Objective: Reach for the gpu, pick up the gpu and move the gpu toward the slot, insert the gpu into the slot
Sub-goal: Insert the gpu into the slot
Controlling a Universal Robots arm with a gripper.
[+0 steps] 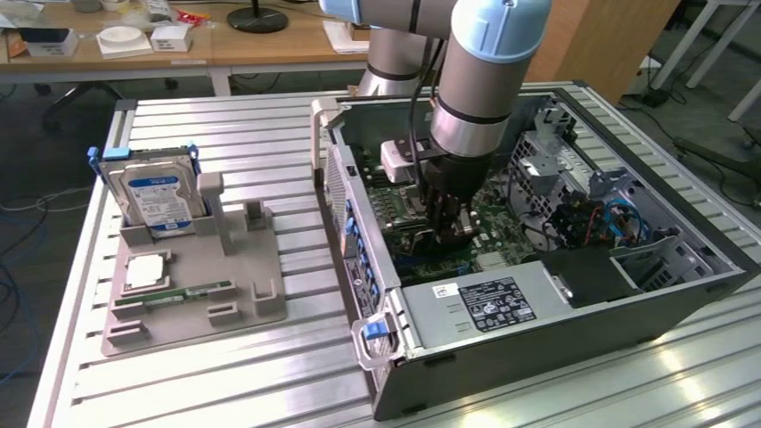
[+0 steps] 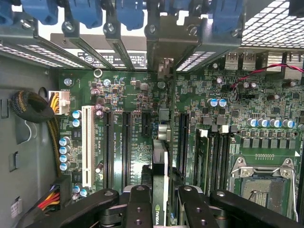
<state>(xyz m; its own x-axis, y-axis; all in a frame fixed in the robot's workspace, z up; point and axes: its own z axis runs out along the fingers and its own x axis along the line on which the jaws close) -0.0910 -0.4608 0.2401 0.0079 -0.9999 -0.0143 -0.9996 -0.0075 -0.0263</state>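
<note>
Black-fingered gripper [image 2: 160, 202] is clamped on the thin green gpu card [image 2: 160, 156], held edge-on. Card stands over the green motherboard [image 2: 137, 156] inside the open grey computer case [image 1: 618, 308], centre frame.

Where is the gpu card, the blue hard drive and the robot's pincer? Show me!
gpu [image 2: 160, 190]: wrist view, top edge of the card, seen edge-on.
hard drive [image 1: 152, 192]: exterior view, its blue label.
pincer [image 2: 160, 202]: wrist view, between the black fingers, closed on the gpu.
</note>
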